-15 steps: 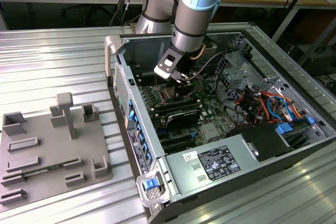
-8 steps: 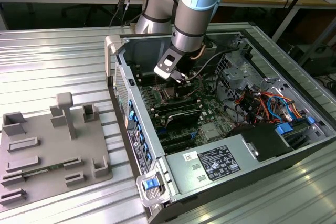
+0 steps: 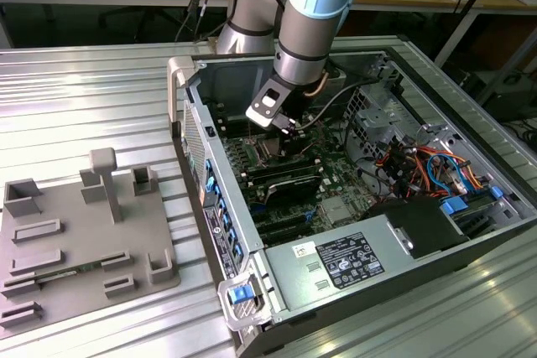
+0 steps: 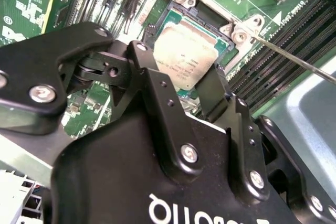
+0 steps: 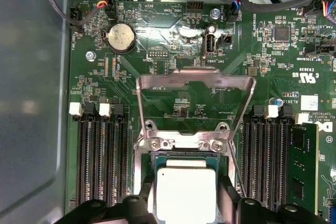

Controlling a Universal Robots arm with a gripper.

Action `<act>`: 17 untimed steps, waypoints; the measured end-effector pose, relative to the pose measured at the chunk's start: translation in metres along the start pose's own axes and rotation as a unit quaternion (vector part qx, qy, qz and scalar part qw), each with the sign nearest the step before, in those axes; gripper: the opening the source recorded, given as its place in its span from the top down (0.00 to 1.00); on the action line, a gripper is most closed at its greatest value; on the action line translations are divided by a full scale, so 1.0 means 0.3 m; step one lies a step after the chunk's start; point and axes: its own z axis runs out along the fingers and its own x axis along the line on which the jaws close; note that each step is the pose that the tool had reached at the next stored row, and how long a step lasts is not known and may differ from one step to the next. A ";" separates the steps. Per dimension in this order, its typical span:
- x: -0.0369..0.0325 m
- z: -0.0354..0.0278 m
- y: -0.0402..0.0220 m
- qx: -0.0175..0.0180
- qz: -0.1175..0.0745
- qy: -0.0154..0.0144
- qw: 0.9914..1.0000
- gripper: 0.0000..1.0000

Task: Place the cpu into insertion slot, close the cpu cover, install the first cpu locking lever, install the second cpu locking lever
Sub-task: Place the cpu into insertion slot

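Gripper (image 3: 289, 127) noted at upper centre of exterior view, clamped on cpu (image 5: 186, 192) edges, cpu held at insertion slot (image 4: 206, 13), cpu cover (image 5: 197, 77) raised open.

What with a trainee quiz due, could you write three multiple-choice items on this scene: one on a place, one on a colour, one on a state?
1. Where is the cpu? A) on the grey tray B) at the slot C) on the power supply
2. What colour is the board? A) green B) red C) blue
3. How is the cover? A) shut over the cpu B) raised open C) lying outside the case
Answers: 1 B, both wrist views show it at the slot; 2 A, green all round the slot; 3 B, its frame is swung away, leaving the cpu bare.
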 end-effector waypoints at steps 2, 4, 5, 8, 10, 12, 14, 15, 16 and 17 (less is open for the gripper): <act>0.000 0.000 0.000 0.000 0.000 0.000 1.000 0.38; 0.000 0.000 0.000 0.000 0.000 0.000 1.000 0.38; 0.000 0.000 0.000 0.000 0.000 0.000 1.000 0.38; 0.000 -0.001 0.000 0.000 0.000 0.000 1.000 0.38; 0.000 -0.004 0.000 0.000 0.000 0.000 1.000 0.38; 0.000 -0.010 0.000 0.000 0.000 0.000 1.000 0.38; 0.000 -0.014 0.000 0.000 0.000 0.000 1.000 0.38; 0.000 -0.016 0.000 0.000 0.000 0.000 1.000 0.38; -0.001 -0.019 0.000 0.000 0.000 0.000 1.000 0.38; -0.001 -0.022 0.001 0.000 0.000 0.000 1.000 0.38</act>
